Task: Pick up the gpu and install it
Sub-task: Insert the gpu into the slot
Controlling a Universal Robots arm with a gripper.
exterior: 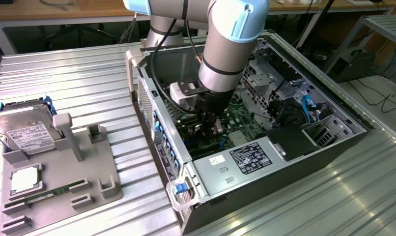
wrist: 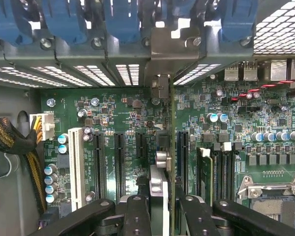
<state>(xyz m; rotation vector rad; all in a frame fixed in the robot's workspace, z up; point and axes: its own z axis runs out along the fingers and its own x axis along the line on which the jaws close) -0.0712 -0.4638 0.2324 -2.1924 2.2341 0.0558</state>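
My gripper (exterior: 210,122) is lowered inside the open computer case (exterior: 296,162), over the green motherboard (wrist: 118,113). The gpu (wrist: 171,147) stands edge-on between my black fingers (wrist: 137,211), and the gripper (wrist: 166,209) is shut on it. The card's silver bracket (wrist: 174,54) reaches the rear wall of the case, in line with one of the slot openings. The card's lower edge runs along the expansion slots (wrist: 179,157); whether it sits fully in a slot I cannot tell. In the exterior view the card (exterior: 215,130) is a dark shape under the gripper.
Blue retention clips (wrist: 64,19) line the rear wall above the slots. Close beside the card are a RAM stick (wrist: 204,172) and the CPU socket (wrist: 275,196). Left of the case, a grey fixture tray (exterior: 54,182) holds a silver hard drive (exterior: 29,132) and a green RAM stick (exterior: 47,195).
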